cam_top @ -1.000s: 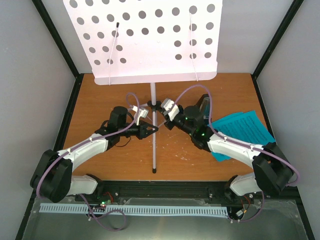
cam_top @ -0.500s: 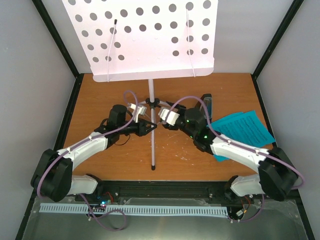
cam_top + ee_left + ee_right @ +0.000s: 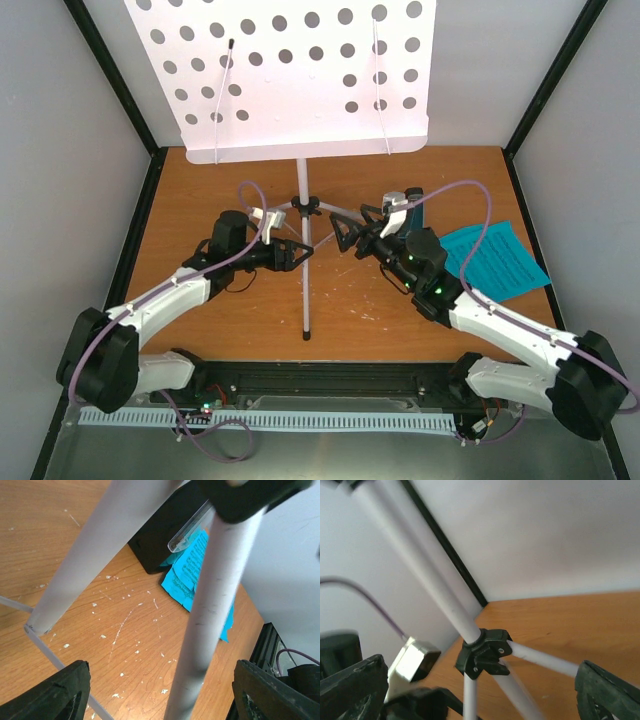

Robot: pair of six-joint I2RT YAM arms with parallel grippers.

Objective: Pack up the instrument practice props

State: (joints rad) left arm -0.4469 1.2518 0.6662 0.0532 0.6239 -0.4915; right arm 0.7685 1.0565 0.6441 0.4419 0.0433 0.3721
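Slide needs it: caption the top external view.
Left gripper and right gripper, both open, near the tall white tripod music stand's legs.

One white music stand rises over one wooden table, with two wire page holders on its punched desk and three legs spreading from one black hub. Right of the stand sit one black metronome and cyan sheet-music pages, at least two overlapping, the full number unclear. Two robot arms flank the stand: one left arm, one right arm.
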